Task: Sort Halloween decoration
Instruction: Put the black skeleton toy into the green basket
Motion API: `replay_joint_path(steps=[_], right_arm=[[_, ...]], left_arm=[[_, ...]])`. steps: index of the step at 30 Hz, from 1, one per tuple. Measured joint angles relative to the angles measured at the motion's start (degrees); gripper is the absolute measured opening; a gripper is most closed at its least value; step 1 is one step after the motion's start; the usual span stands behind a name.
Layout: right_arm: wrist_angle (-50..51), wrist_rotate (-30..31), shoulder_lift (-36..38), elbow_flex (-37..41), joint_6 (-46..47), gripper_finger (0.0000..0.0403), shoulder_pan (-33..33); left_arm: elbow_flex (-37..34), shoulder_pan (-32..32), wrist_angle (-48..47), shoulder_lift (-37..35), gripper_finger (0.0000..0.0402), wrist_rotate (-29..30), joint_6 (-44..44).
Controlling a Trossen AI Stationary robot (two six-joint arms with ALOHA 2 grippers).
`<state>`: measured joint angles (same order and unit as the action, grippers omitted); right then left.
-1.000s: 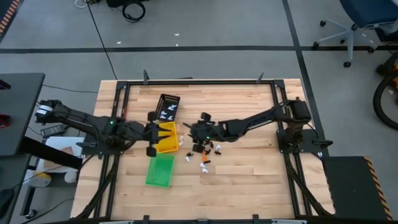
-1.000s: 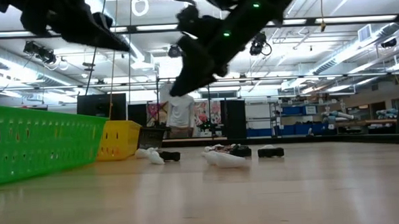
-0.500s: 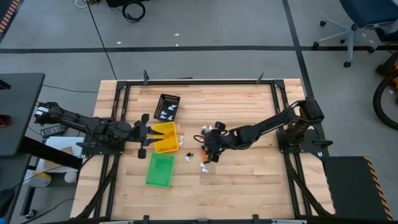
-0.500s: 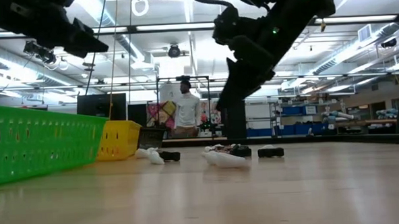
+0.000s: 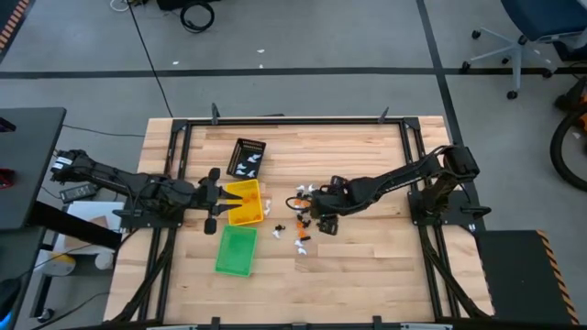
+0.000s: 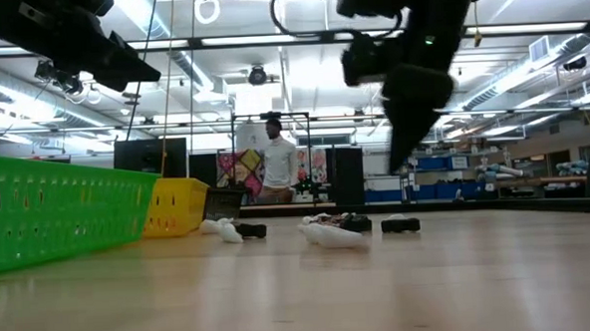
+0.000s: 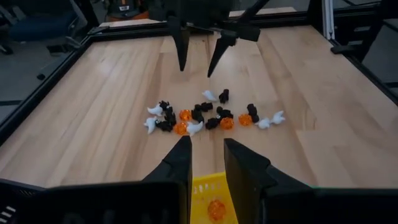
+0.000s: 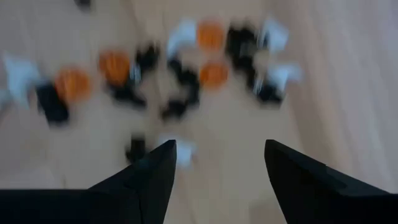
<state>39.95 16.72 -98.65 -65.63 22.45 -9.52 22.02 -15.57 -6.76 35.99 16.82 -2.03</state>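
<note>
Since a second ago the right gripper (image 5: 316, 220) has shifted a little across the scattered trinkets (image 7: 205, 116) mid-bench, fingers (image 8: 148, 177) spread wide and empty. Left gripper (image 7: 206, 163) waits above the yellow tray with fingers narrowly parted, nothing between them. Pieces lie packed close, some touching, so a pinch could catch two colours together or flick neighbours away.

Robotics laboratory or workshop hall. A wooden table (image 5: 367, 266) in a black metal frame (image 5: 293, 120) stands on a grey floor (image 5: 321, 41) marked with dark tape lines. Behind it: ceiling strip lights (image 6: 530, 70), storage shelves (image 6: 455, 178), an office chair (image 5: 537, 32), loose cables (image 5: 195, 14) and a standing person (image 6: 277, 166).
</note>
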Motion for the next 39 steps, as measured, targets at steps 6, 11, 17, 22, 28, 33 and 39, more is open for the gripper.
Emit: replay_joint_path(steps=[6, 11, 17, 22, 28, 33, 39], right_arm=[[2.8, -4.5, 0.0, 1.3, 1.6, 0.0242, -0.4], [-2.3, -4.9, -2.7, 1.8, -0.2, 0.0237, -1.7], [-4.0, -4.9, -5.3, 1.8, -0.9, 0.0228, -2.5], [-3.8, -6.0, -5.3, 1.8, 2.3, 0.0219, -4.0], [-4.9, -6.5, -6.9, 1.8, 5.5, 0.0216, -5.5], [-8.4, -6.5, -8.6, 1.8, 5.6, 0.0215, -6.0], [-9.4, -7.3, -10.4, 1.6, 5.4, 0.0197, -5.8]], left_arm=[[0.0, 0.0, -0.2, 0.0, 0.0069, 0.5, -0.1], [0.0, 0.0, -0.5, 0.0, 0.0069, 0.5, 0.1], [0.0, 0.0, -0.5, 0.0, 0.0069, 0.5, 0.0], [0.0, 0.0, -0.5, 0.0, 0.0069, 0.5, 0.0], [0.0, 0.0, -0.5, 0.0, 0.0069, 0.5, -0.2], [0.0, 0.0, -0.5, 0.0, 0.0069, 0.5, -0.4], [0.0, 0.0, -0.4, 0.0, 0.0069, 0.5, -0.4]])
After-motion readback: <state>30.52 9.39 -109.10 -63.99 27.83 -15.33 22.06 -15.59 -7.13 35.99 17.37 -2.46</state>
